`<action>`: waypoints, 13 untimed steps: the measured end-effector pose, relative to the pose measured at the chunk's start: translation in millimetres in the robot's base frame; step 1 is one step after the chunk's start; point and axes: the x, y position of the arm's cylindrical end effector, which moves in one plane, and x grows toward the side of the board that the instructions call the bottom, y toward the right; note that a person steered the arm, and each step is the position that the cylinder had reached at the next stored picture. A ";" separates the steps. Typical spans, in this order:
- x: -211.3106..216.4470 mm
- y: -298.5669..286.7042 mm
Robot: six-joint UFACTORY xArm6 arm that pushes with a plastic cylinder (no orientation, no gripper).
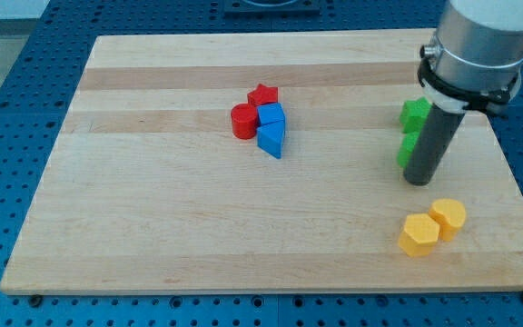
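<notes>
My tip (418, 181) stands on the wooden board (152, 236) at the right side. It is a bare rod with no jaws, and it holds nothing. Two green blocks (413, 113) (408, 148) lie just to its left, the lower one touching the rod or nearly so; I cannot tell which. Two yellow blocks (419, 234) (448, 217) lie near, toward the bottom. Far to the left, near the middle of the board, are a red star (263, 94), a red cylinder (242, 121) and two blue blocks (271, 114) (271, 139).
</notes>
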 end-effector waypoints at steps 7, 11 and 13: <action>-31.4 -59.9; -21.0 -181.9; -33.3 -185.8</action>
